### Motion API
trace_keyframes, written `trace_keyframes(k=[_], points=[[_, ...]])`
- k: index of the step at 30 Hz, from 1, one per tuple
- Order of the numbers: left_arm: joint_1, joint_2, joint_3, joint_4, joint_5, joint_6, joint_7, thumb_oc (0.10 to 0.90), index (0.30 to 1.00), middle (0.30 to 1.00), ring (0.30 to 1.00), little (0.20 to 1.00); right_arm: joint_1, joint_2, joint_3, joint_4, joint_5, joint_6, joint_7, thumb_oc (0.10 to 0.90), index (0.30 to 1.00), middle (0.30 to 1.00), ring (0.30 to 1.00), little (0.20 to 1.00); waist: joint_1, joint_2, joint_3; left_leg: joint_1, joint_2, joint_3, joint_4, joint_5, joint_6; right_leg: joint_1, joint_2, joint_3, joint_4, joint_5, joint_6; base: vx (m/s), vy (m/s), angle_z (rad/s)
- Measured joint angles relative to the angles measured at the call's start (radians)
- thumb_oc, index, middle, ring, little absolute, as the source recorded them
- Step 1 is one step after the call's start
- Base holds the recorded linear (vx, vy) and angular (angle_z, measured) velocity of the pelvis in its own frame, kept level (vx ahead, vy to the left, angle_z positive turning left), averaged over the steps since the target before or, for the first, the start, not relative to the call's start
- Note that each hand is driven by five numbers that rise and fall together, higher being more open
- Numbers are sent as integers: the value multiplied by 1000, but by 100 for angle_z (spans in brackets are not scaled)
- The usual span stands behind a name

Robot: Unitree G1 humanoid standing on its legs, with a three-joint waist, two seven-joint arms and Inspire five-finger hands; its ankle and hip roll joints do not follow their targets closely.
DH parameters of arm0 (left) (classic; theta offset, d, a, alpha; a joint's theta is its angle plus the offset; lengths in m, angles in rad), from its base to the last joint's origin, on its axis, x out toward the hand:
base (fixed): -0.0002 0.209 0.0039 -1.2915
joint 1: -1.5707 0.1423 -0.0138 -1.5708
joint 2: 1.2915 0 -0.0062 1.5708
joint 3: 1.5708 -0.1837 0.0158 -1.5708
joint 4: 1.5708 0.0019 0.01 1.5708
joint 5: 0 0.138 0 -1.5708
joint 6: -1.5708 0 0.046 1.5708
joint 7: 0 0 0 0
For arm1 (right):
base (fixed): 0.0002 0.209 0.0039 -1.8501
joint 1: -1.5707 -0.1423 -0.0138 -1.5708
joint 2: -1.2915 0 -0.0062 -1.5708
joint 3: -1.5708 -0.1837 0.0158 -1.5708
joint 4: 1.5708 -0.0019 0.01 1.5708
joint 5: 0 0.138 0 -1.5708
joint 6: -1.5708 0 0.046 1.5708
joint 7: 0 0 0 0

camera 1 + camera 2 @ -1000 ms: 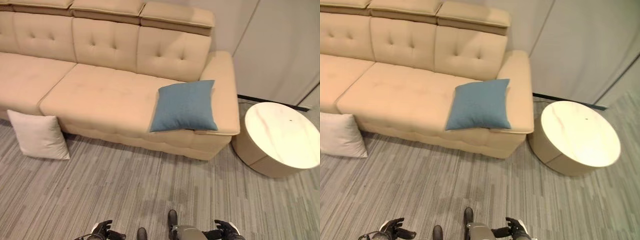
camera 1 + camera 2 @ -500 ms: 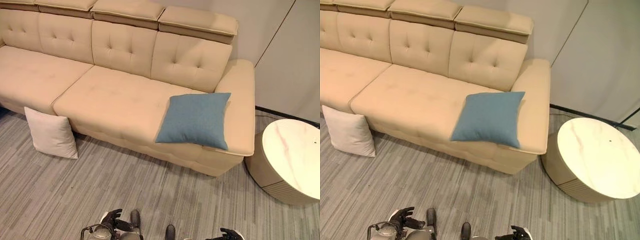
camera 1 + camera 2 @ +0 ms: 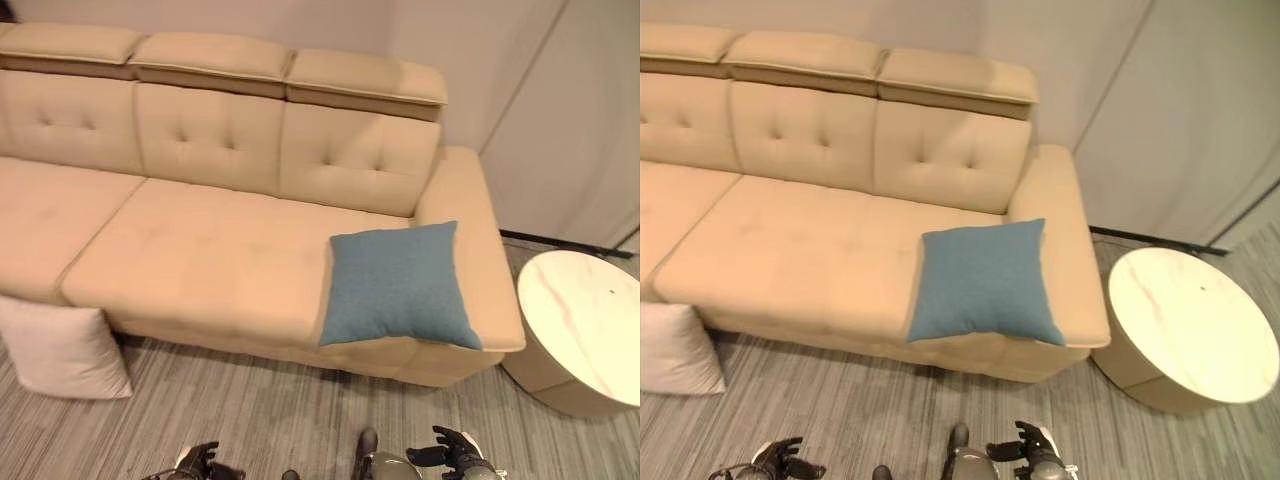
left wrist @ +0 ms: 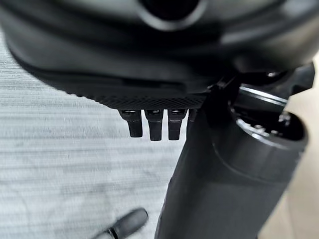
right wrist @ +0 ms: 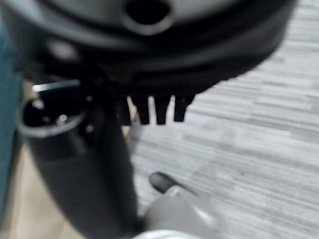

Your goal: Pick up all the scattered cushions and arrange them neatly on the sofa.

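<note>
- Here, a long beige tufted fabric sofa (image 3: 230, 240) with three padded headrests stands against a pale wall, its seat running from the left edge of the head views across to a broad armrest on the right.
- A square teal-blue fabric cushion (image 3: 398, 285) lies flat on the right end of the seat, touching the inner side of the armrest, with its front edge reaching the front lip of the seat.
- A square off-white fabric cushion (image 3: 62, 348) stands on the grey striped carpet floor (image 3: 270, 420), leaning against the sofa's front face at the left of the head views, well apart from the teal-blue one.
- A low round side table with a cream marbled top and a beige ribbed drum base (image 3: 585, 325) sits on the carpet just beside the sofa's right armrest.
- The left hand (image 3: 197, 463) shows at the bottom edge of the left eye view, low over the carpet and well short of the sofa; its dark fingers (image 4: 155, 124) point out straight and relaxed in its wrist view and hold nothing.
- The right hand (image 3: 455, 455) shows at the bottom edge towards the right, also over the carpet and apart from both cushions; its fingers (image 5: 161, 109) hang straight in a row in its wrist view, with nothing between them.
- In the right wrist view a sliver of teal shows at one edge, too blurred to say more.
</note>
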Motion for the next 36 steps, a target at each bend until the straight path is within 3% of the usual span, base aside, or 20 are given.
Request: trace_keyframes(k=[2,3,4,5,7,8,9,10,11,12,13,16,17,20,23,26,30,33,36], points=[[2,-13,-1,-3,1,-1,0,800,900,900,900,900,11,1,1,10,0,1,0,800,900,900,900,900,2,10,-7,16,30,-9,15,-18,-28,26,40,14,-16,45,-22,181,-205,17],[-4,-17,-7,-3,1,-1,-1,800,900,900,900,900,16,2,2,12,-1,5,1,800,900,900,900,900,4,6,-13,4,45,-18,46,-21,-33,41,55,25,-38,43,-52,101,-157,9],[-5,-23,-8,-7,1,-2,-4,800,900,900,900,900,19,1,2,12,-1,6,1,800,900,900,900,900,7,2,-15,-15,63,-43,109,-25,-38,88,75,24,-104,64,-80,59,-104,-16],[-7,-53,-6,-8,6,-3,-7,800,900,900,900,900,21,-19,4,8,0,3,0,800,900,900,900,900,5,1,-22,-63,94,-65,276,-38,-63,178,109,32,-203,84,-127,74,-264,-21],[-24,-63,-7,-13,8,-5,-7,800,900,900,900,900,19,-35,2,9,1,3,-1,800,900,900,900,900,0,7,-25,-84,117,-71,335,-41,-90,184,134,27,-210,74,-158,76,-205,1],[-79,-57,-19,-16,5,-4,-1,800,900,900,900,900,16,-28,-29,12,14,-7,-1,800,900,900,900,900,-5,-14,-8,-235,143,-93,604,-27,-117,188,134,30,-220,53,-181,90,14,-24],[-84,-43,-6,-46,-12,-6,-6,800,900,900,900,900,-2,-11,-4,43,20,2,-3,800,900,900,900,900,28,-58,9,-329,151,-111,648,-39,-112,219,135,64,-246,50,-185,157,52,-31],[-87,-48,-9,-48,-13,-6,-4,800,900,900,900,900,-5,-12,4,42,20,0,-3,800,900,900,900,900,15,-61,14,-336,146,-129,439,-18,-121,234,148,63,-248,33,-197,140,100,-76],[-88,-55,-11,-46,-12,-6,-5,800,900,900,900,900,4,-16,5,49,19,2,-4,800,900,900,900,900,5,-59,17,-330,134,-141,197,39,-134,253,158,71,-248,21,-192,136,139,-43],[-77,-59,-20,-45,-12,-7,-5,800,900,900,900,900,13,-32,20,57,9,6,-7,800,900,900,900,900,4,-35,13,-306,128,-170,34,87,-139,265,183,88,-248,15,-161,122,164,-59],[-72,-62,-19,-43,-12,-2,-4,800,900,900,900,900,18,-52,37,60,-15,5,-20,800,900,900,900,900,1,-15,18,-284,121,-194,-2,110,-131,278,192,89,-247,18,-164,114,163,-55],[-53,-63,-17,-40,-8,-3,-3,800,900,900,900,900,40,-106,61,50,-84,5,-40,800,900,900,900,900,-1,13,1,-203,95,-158,60,106,-115,310,179,110,-240,1,-144,46,148,-27],[-52,-63,-17,-39,-5,-4,-2,800,900,900,900,900,50,-123,58,48,-98,6,-46,800,900,900,900,900,-4,30,-9,-184,93,-165,44,130,-56,309,183,111,-237,-4,-137,-1,91,8],[-53,-13,-16,-37,10,-6,4,800,900,900,900,900,34,-130,13,47,-121,6,-52,800,900,900,900,900,0,5,-16,-153,55,-159,7,136,-10,302,143,114,-201,-31,-93,-10,93,1],[-43,30,-15,-36,10,-6,18,800,900,900,900,900,15,-139,-20,42,-130,1,-63,800,900,900,900,900,4,-7,-22,-138,34,-150,1,126,2,296,119,136,-181,-55,-57,-7,84,-5],[-15,57,1,-36,10,-6,21,800,900,900,900,900,-19,-190,-68,1,-142,1,-63,800,900,900,900,900,3,1,-23,-136,20,-131,0,118,13,292,103,149,-184,-49,-40,15,64,-18],[19,59,16,-37,10,-6,19,800,900,900,900,900,-34,-307,-99,-75,-143,14,-63,800,900,900,900,900,5,4,-23,-134,14,-113,-1,110,13,289,96,165,-188,-45,-31,28,43,-12],[51,41,33,-46,10,-5,18,800,900,900,900,900,11,-423,-141,-249,-154,28,-80,800,900,900,900,900,-4,2,-22,-135,13,-110,-1,110,14,289,95,168,-196,-38,-27,22,24,-4],[70,23,33,-49,10,-6,15,800,900,900,900,900,16,-453,-193,-311,-159,13,-102,800,900,900,900,900,-9,-7,-27,-132,14,-111,-1,113,19,306,100,169,-224,-26,-33,37,11,0]])
